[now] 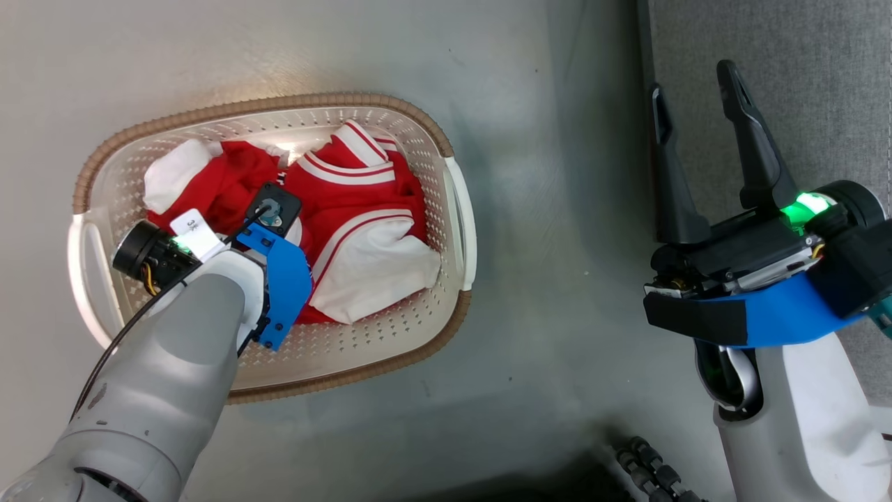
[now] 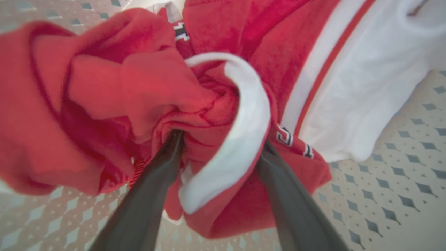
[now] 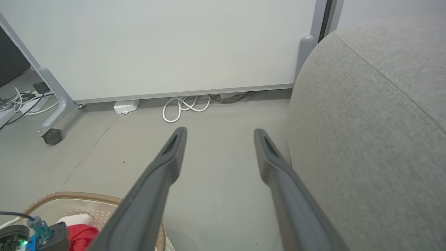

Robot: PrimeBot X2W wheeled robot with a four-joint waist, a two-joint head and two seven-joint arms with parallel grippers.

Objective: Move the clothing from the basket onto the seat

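Note:
The clothing (image 1: 355, 209), red with white stripes and white panels, lies heaped in the cream basket (image 1: 279, 104) on the floor. My left arm (image 1: 181, 314) reaches down into the basket, its wrist covering the fingers in the head view. In the left wrist view my left gripper (image 2: 221, 139) is open, its two fingers pushed into the clothing (image 2: 216, 115) on either side of a red and white fold. My right gripper (image 1: 690, 80) hangs open with nothing in it at the edge of the grey seat (image 1: 801, 70), and the seat (image 3: 366, 139) curves just right of its fingers.
Bare grey floor (image 1: 557, 279) separates the basket from the seat. In the right wrist view a white partition on a castor (image 3: 52, 136) stands at the back, with a coiled white cable (image 3: 184, 106) and a small white box (image 3: 126, 106) at its foot.

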